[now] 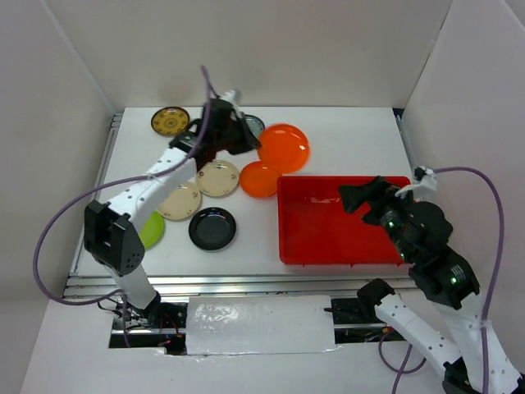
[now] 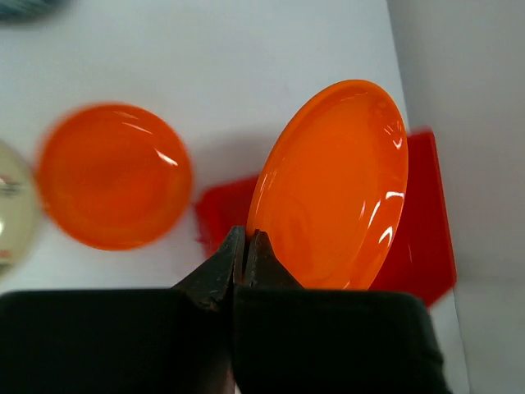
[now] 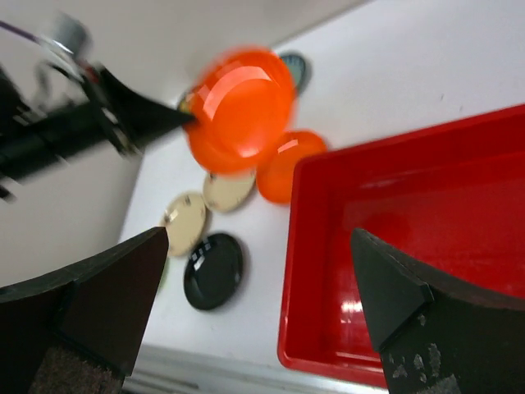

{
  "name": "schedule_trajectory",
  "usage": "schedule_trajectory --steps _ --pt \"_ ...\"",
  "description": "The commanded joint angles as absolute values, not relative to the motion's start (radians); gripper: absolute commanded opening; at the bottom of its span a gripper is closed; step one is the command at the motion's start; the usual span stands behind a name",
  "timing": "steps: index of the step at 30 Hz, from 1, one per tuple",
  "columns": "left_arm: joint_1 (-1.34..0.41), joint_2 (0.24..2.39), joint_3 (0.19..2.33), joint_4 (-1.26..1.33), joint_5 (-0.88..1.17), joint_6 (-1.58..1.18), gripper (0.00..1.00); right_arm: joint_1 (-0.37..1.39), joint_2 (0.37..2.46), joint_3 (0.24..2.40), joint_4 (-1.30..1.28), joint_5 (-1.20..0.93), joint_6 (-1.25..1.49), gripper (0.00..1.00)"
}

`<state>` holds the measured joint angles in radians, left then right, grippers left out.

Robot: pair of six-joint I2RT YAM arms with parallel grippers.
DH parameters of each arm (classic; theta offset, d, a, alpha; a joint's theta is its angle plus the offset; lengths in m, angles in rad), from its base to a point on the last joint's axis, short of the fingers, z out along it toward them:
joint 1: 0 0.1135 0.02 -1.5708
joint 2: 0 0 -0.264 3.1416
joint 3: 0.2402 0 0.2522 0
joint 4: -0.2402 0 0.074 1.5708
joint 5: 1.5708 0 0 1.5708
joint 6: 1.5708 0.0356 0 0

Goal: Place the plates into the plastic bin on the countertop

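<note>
Bright red, plain, glossy: plastic bin (image 1: 328, 222), centre right. Plain orange with white glints: upper orange plate (image 1: 284, 147), upper centre. Same orange: lower orange plate (image 1: 260, 179), just below it. Plain black: black plate (image 1: 212, 228), lower left of centre. Lime green: green plate (image 1: 152, 230), far left, half hidden. Beige, faint darker patterning: beige plate (image 1: 218, 178) and second beige plate (image 1: 180, 201). Yellow-brown, dark ornate ring: ornate plate (image 1: 170, 121), upper left. Grey-blue, pattern unclear: patterned plate (image 1: 256, 124). White: tabletop (image 1: 353, 139).

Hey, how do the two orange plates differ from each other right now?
The held orange plate is pinched by its rim in the left gripper; the other orange plate is free. The held one is tilted, off the countertop; the other lies flat on it beside the red bin. Both are round, glossy, orange.
</note>
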<state>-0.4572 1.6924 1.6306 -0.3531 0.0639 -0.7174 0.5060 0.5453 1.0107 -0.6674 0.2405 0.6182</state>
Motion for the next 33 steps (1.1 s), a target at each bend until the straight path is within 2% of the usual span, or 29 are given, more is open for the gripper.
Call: schedule_trajectory --steps 1,6,11,14,24,26,27,30,31,32,33 --pt "-0.584 1.749 1.640 -0.290 0.158 -0.741 0.00 0.489 0.480 1.063 -0.650 0.388 0.707 1.00" --pt "-0.744 1.974 1.797 -0.376 0.118 -0.718 0.00 0.485 0.430 1.084 -0.680 0.417 0.735 1.00" --pt "-0.764 2.118 1.851 -0.354 0.138 -0.755 0.00 0.483 0.445 1.092 -0.709 0.373 0.724 1.00" --pt "-0.762 2.202 1.959 -0.417 0.115 -0.762 0.00 0.483 0.442 1.082 -0.701 0.347 0.723 1.00" --pt "-0.790 2.235 2.006 -0.569 -0.095 -0.758 0.00 0.482 0.436 1.057 -0.675 0.304 0.707 1.00" --pt "-0.793 2.232 2.016 -0.574 -0.083 -0.749 0.12 0.482 0.440 1.054 -0.667 0.295 0.707 1.00" --pt "-0.796 2.226 2.014 -0.574 -0.081 -0.746 0.34 0.482 0.443 1.055 -0.667 0.288 0.704 1.00" --pt "-0.821 2.195 2.013 -0.569 -0.087 -0.726 0.59 0.483 0.456 1.058 -0.663 0.267 0.695 1.00" --pt "-0.831 2.172 2.008 -0.563 -0.083 -0.716 0.62 0.482 0.462 1.063 -0.661 0.255 0.692 1.00" --pt "-0.837 2.158 2.005 -0.560 -0.075 -0.715 0.76 0.480 0.465 1.062 -0.660 0.250 0.692 1.00" --pt "-0.842 2.125 1.999 -0.552 -0.072 -0.712 0.86 0.482 0.466 1.066 -0.658 0.245 0.690 1.00"
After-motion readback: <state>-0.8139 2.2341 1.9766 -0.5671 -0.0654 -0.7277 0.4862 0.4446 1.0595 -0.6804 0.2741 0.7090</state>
